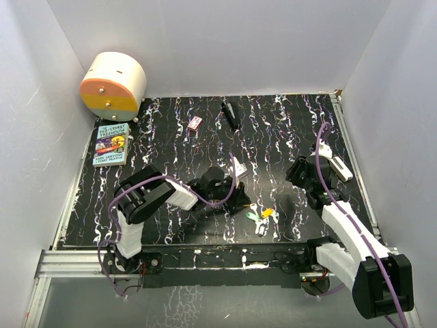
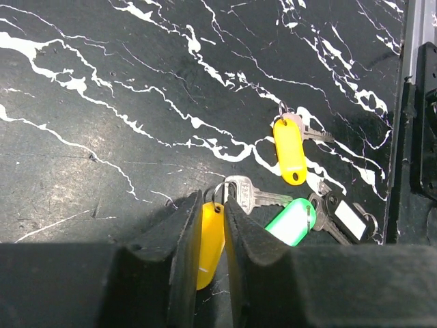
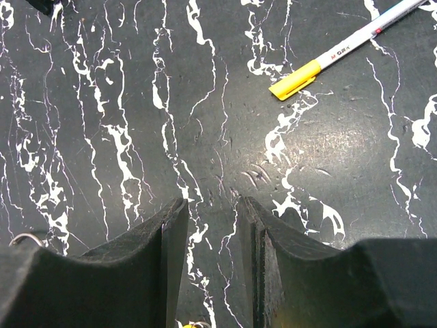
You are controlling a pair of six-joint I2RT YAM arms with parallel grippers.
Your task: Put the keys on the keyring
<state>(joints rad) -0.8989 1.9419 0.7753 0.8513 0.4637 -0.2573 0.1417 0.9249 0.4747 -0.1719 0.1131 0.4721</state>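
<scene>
4 small plastic-tagged keys (image 2: 290, 152), yellow, orange, green, white, flat and close together

The left gripper (image 2: 220, 203) is held low, fingers (image 2: 184, 236) slightly open around an orange key tag (image 2: 210, 240) — the right gripper (image 3: 213, 202) is spread apart.

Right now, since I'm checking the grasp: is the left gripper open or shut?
Slightly open: the left gripper has its fingers around the orange-tagged key, a small gap showing.

We see a black table (image 2: 102, 137) veined white, keys (image 2: 289, 152) tagged yellow, green and perhaps white, and a white pen (image 3: 355, 42) capped yellow.
</scene>
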